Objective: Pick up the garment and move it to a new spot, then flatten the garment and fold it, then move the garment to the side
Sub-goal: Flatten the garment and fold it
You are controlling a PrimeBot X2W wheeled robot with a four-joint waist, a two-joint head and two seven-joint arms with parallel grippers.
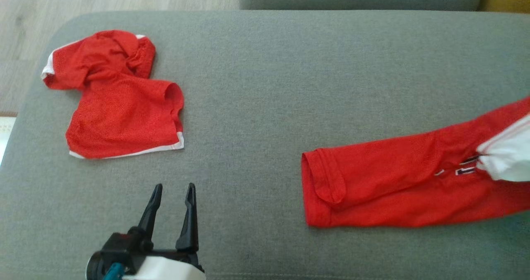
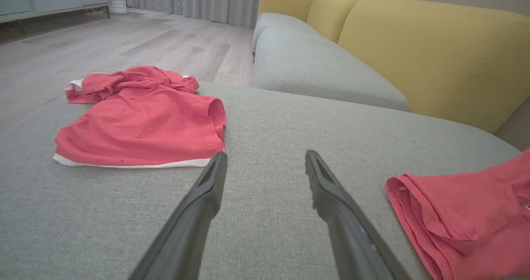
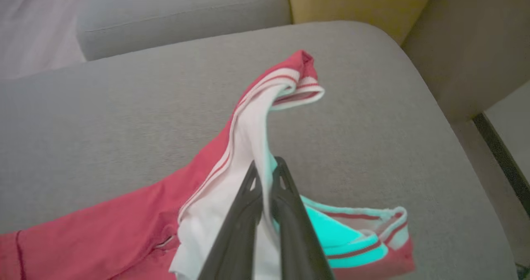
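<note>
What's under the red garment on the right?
The red garment lies on the grey cushion. Its white-striped end is raised, pinched in the shut right gripper. Anything beneath the flat red part is hidden by the fabric.

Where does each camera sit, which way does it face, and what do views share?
Head view: on the head, looking down at the grey cushion; open left end effector below.
Left wrist view: on the left wrist, looking along its spread fingers across the cushion toward a yellow sofa.
Right wrist view: on the right wrist, looking down along the right end effector, shut on the long red garment.
Shared: head and left wrist views show the crumpled red garment; all three, the long one.
</note>
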